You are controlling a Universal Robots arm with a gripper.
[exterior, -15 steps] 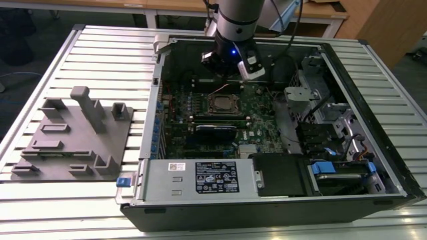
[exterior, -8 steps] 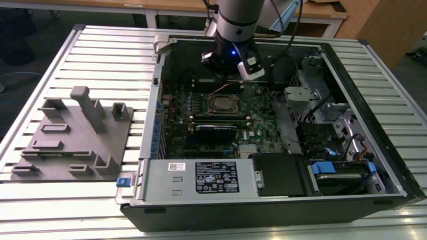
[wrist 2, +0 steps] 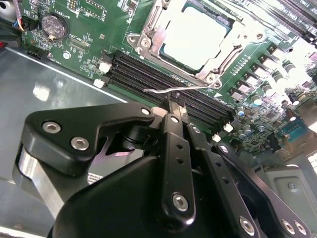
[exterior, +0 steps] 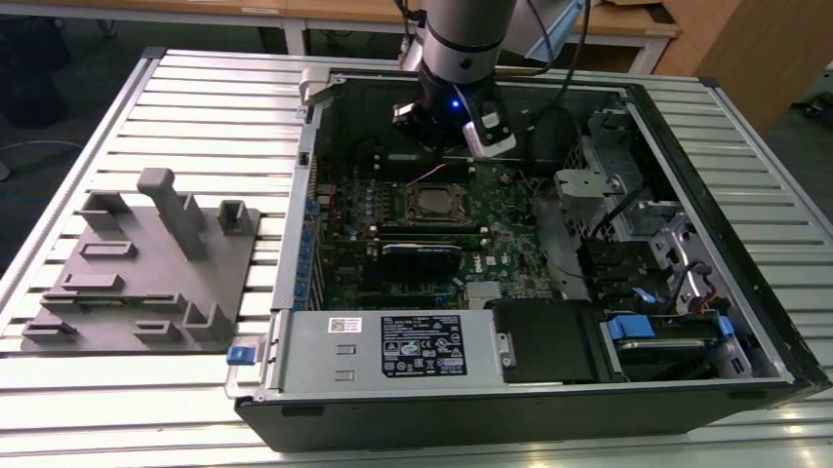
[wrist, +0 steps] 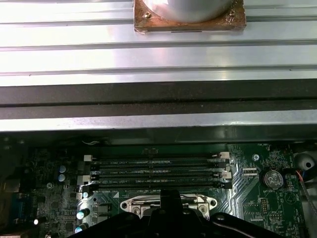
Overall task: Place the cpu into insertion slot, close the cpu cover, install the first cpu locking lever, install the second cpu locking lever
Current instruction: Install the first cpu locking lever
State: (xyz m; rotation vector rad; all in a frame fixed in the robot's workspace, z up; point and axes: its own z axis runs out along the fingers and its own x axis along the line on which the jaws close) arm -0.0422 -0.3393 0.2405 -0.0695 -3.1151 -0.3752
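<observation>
At the exterior view's left, a grey fixture block (exterior: 143, 263) stands unused. Inside the open computer case (exterior: 521, 390), the cpu (wrist 2: 198, 30) lies in the insertion slot (exterior: 409, 203) under the cpu cover (wrist 2: 148, 37). The gripper (wrist 2: 174, 101), fingers pinched together, touches the wire locking lever (wrist 2: 158, 91), apparently to push it.

The worktop (exterior: 195, 107) is a pale metal surface of long ribbed slats, bright with glare along its near edge. Two things sit directly on it in the exterior view: an open black computer case (exterior: 521, 419), lying on its side toward the exterior view's right, and a grey fixture plate (exterior: 124, 302) close beside it on the left, with raised blocks and one tall post (exterior: 163, 200). In the first wrist view the ribbed surface runs beyond the case's wall to a brown-edged square base (wrist: 141, 22) resting on it.
</observation>
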